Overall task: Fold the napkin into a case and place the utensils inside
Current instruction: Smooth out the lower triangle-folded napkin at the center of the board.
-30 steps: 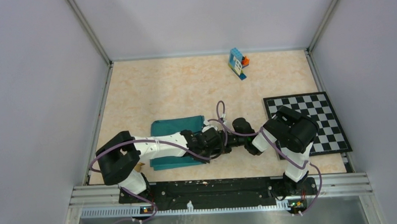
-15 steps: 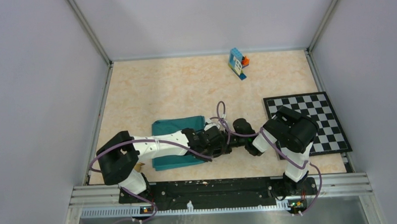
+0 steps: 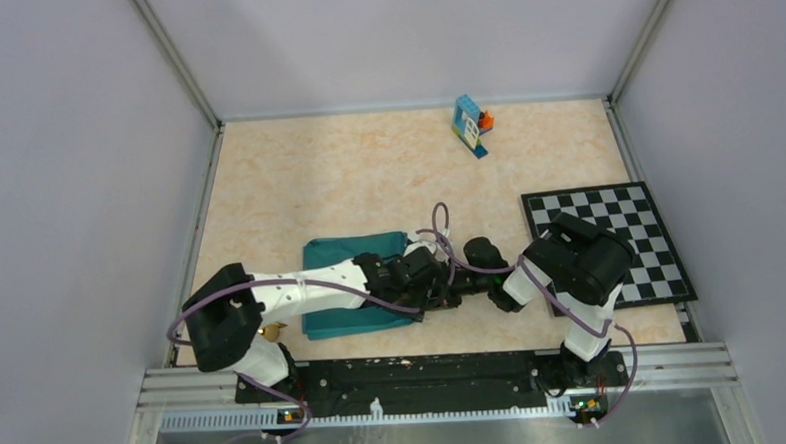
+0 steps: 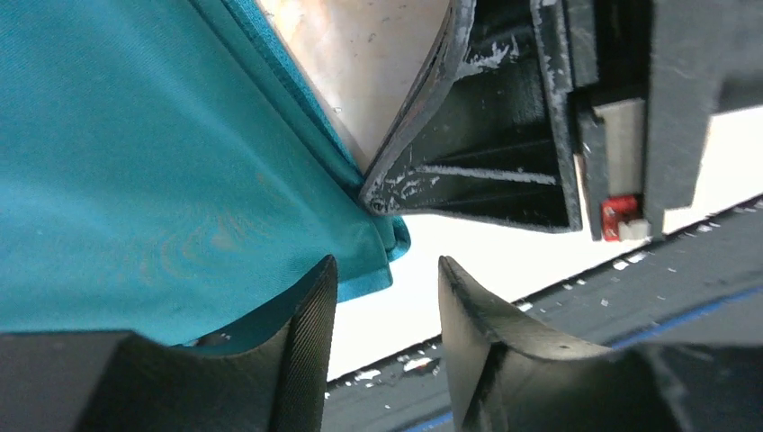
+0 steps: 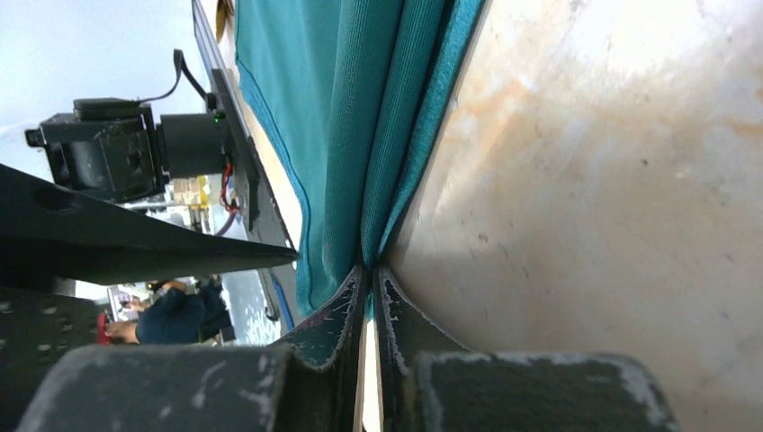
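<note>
The teal napkin [image 3: 342, 252] lies folded into a thick band near the table's front, partly under my left arm. My right gripper [image 5: 370, 270] is shut on the napkin's [image 5: 360, 135] folded right edge, low at the table. In the left wrist view my left gripper [image 4: 387, 263] stands open just short of the napkin's [image 4: 135, 162] corner, with nothing between its fingers [image 4: 310, 324]. The right gripper's fingers [image 4: 468, 171] show there pinching the cloth. From above the two grippers meet at the napkin's right end. A small golden-yellow utensil piece [image 3: 271, 330] peeks out by the left arm's base.
A black-and-white checkerboard mat [image 3: 634, 221] lies at the right, partly under the right arm. Blue-orange toy blocks [image 3: 472, 125] stand at the back wall. Grey walls close in three sides, and a metal rail [image 3: 435, 368] runs along the front edge.
My left gripper has opened and let go of the napkin's corner. The left elbow has edged a little to the left. The right gripper keeps its pinch in place.
</note>
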